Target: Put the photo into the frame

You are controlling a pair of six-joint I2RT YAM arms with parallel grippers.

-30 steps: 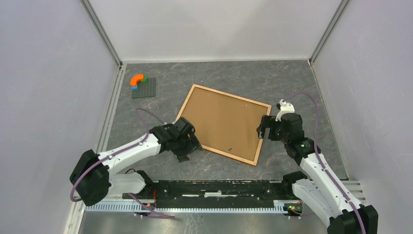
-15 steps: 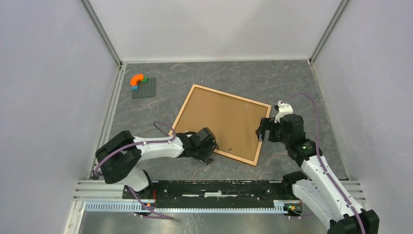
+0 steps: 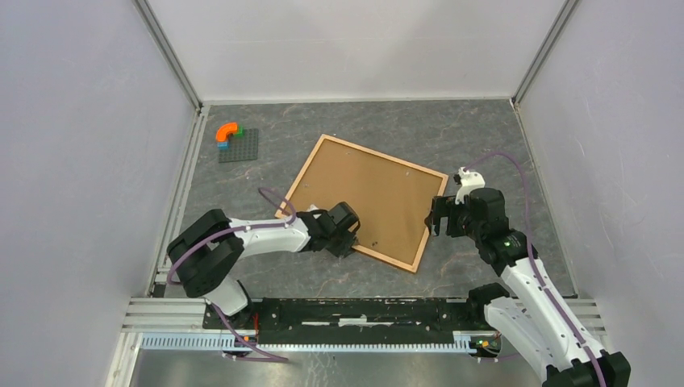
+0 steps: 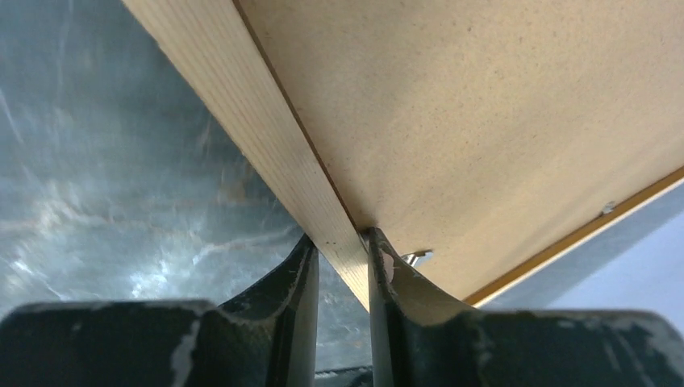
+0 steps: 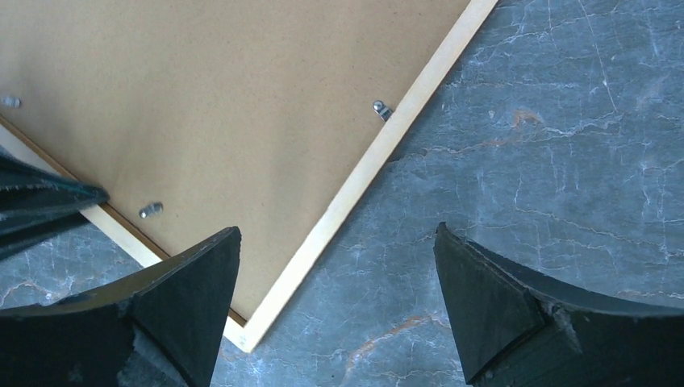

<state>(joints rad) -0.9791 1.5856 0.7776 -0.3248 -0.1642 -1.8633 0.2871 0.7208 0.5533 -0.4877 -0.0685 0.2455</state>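
Observation:
The frame [image 3: 383,155] lies face down in the middle of the table, its brown backing board [image 3: 367,197] up. The photo is out of view. My left gripper [image 3: 352,239] is at the frame's near edge. In the left wrist view it [image 4: 339,238] is shut on the light wood moulding [image 4: 266,137], one finger outside and one on the backing [image 4: 484,121]. My right gripper [image 3: 435,216] hovers open over the frame's right edge. The moulding [image 5: 387,145] runs between its spread fingers [image 5: 336,228], which touch nothing.
A dark baseplate [image 3: 238,145] with an orange curved brick [image 3: 227,131] sits at the back left. Small metal tabs [image 5: 379,107] hold the backing at the frame's edges. White walls enclose the table, and a black rail [image 3: 355,310] runs along the near edge.
My left gripper slid right along the frame's near edge and closed onto the moulding. The frame shifted slightly. The right gripper stayed almost still.

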